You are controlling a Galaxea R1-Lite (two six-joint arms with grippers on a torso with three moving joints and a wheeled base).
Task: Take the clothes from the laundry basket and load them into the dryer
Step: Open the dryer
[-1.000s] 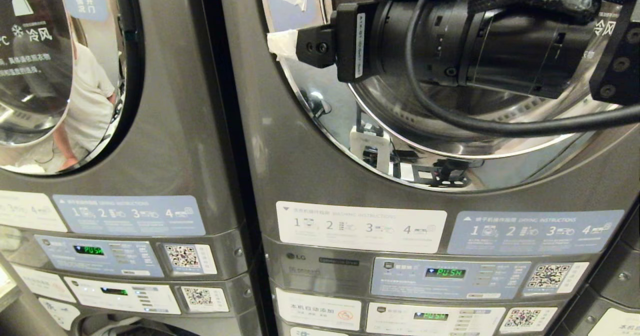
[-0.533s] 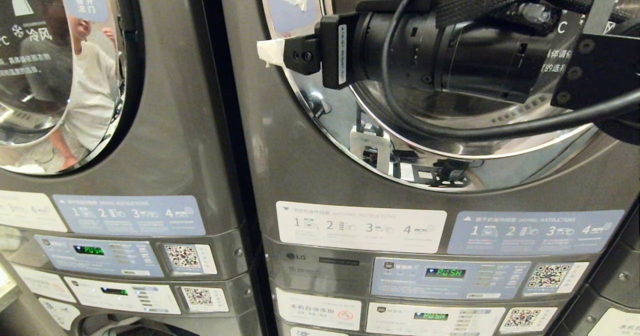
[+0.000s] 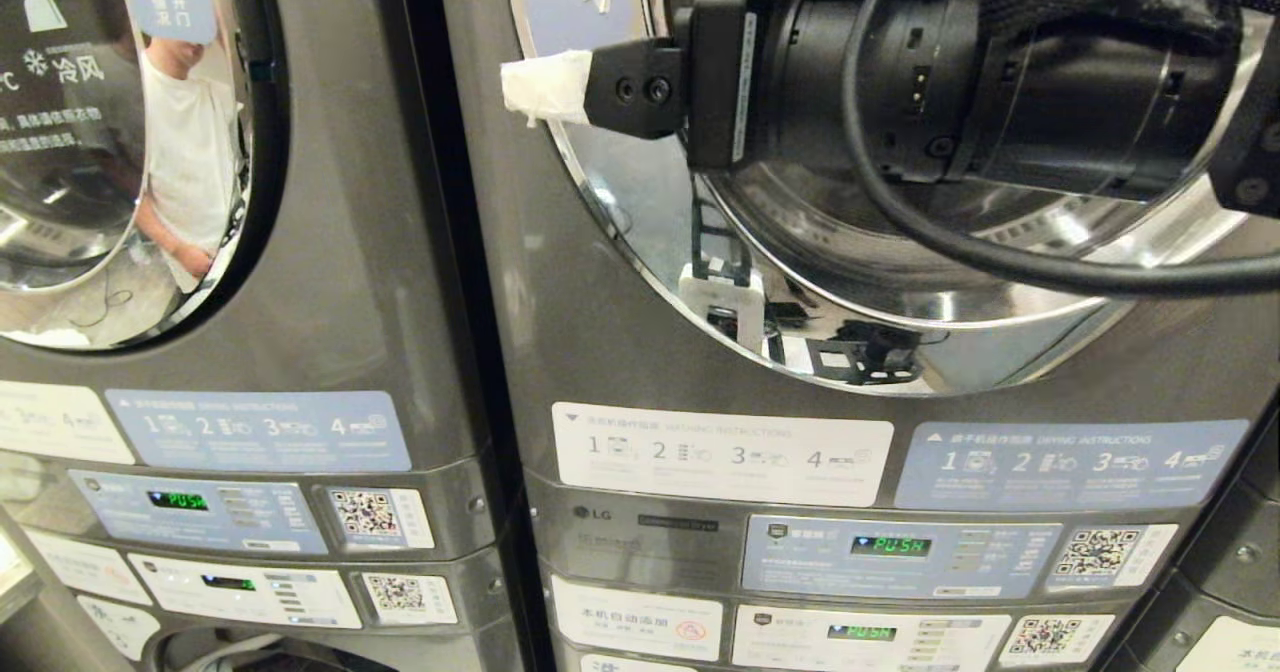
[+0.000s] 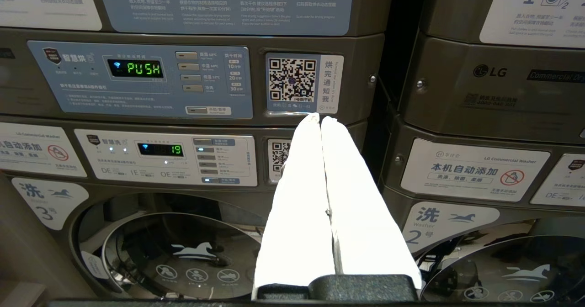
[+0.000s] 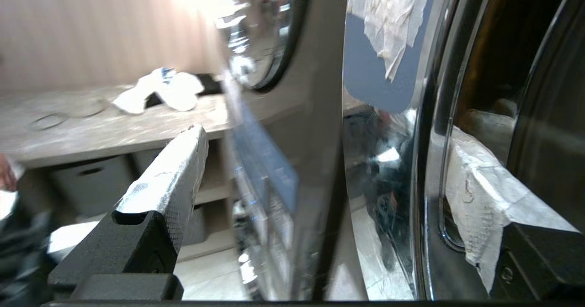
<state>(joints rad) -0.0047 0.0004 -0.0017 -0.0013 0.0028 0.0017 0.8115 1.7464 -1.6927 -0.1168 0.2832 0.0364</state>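
1. Grey steel fronts fill the head view: two stacked machines side by side, and the right hand (image 3: 545, 87) reaches level across the round door of the right-hand dryer (image 3: 620, 352), its arm lying across the door glass.
2. Its white-taped fingers (image 5: 171, 179) stand wide apart; one sits out before the dryer's front, the other against the chrome door rim (image 5: 427, 161), and nothing is gripped.
3. The left hand (image 4: 320, 119) hangs lower down, before the control panels, its two taped fingers pressed together and empty.
4. Counted: two round dryer doors in the head view, four lit displays, four code stickers.
5. A pale garment (image 5: 160, 90) lies on a wooden worktop (image 5: 91, 133) beside the machines, near its far edge; a laundry basket cannot be made out.
6. The door tops are cut off, and the arm hides much of the right door; only one fingertip shows in the head view.
7. A person in a white shirt (image 3: 190, 162) shows in the head view only as a reflection in the left door.
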